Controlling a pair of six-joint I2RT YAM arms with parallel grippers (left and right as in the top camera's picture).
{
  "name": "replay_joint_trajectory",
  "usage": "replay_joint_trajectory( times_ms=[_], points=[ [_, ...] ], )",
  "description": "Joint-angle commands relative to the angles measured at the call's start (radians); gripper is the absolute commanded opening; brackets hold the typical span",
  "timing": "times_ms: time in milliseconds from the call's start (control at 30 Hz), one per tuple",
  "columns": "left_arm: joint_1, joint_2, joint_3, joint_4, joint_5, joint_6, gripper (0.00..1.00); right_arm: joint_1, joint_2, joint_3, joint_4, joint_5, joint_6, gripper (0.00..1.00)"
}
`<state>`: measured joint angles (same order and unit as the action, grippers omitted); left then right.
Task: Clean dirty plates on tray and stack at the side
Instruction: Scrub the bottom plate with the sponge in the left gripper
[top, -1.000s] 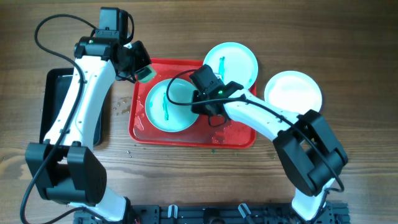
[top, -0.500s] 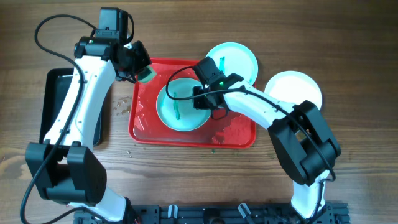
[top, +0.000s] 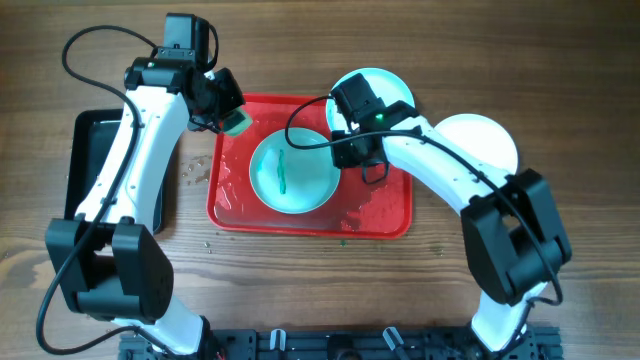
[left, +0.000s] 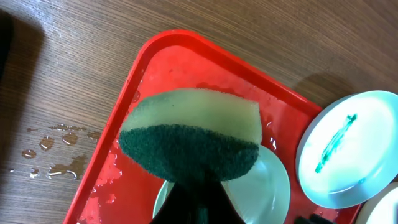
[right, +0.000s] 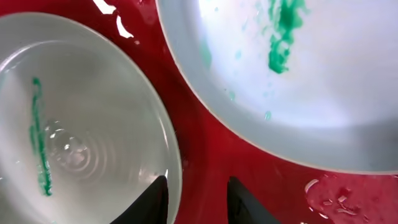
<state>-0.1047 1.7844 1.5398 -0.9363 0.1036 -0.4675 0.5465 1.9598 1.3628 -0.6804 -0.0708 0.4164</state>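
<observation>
One smeared aqua plate (top: 293, 173) lies in the middle of the red tray (top: 385, 215) on the desk (top: 500, 60); the right end effector (right: 196, 198) straddles its right rim, jaws apart, nothing clamped. At far left, the left end effector (top: 229, 117) grips a sponge (left: 189, 140). Unheld on wet plastic, the plate may skid once scrubbing starts

Brown wood-grain table (top: 560, 60), evenly lit, with water droplets (left: 46, 142) scattered.

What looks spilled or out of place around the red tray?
Water droplets are spilled on the wooden table left of the tray. One smeared aqua plate sits askew across the tray's far rim.
</observation>
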Motion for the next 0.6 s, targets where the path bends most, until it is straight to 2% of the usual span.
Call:
replay_joint_trajectory(
  times_ms=[0,167,233,333,500,567],
  points=[
    [-0.002,0.004,-0.005,0.004,0.011,0.019,0.04,0.007,0.075,0.010,0.026,-0.061,-0.051,0.29],
    [-0.002,0.004,-0.005,0.004,0.011,0.019,0.04,0.017,0.079,0.010,0.077,-0.108,-0.050,0.28],
    [-0.002,0.004,-0.005,0.003,0.012,0.019,0.04,0.021,0.079,0.010,0.094,-0.119,-0.039,0.21],
    [-0.002,0.004,-0.005,0.002,0.012,0.019,0.04,0.037,0.109,0.010,0.121,-0.119,0.053,0.13],
    [-0.002,0.004,-0.005,-0.008,0.011,0.019,0.04,0.040,0.175,0.010,0.197,-0.246,0.170,0.13],
    [-0.002,0.004,-0.005,-0.020,0.012,0.019,0.04,0.045,0.178,0.010,0.187,-0.256,0.171,0.18]
  ],
)
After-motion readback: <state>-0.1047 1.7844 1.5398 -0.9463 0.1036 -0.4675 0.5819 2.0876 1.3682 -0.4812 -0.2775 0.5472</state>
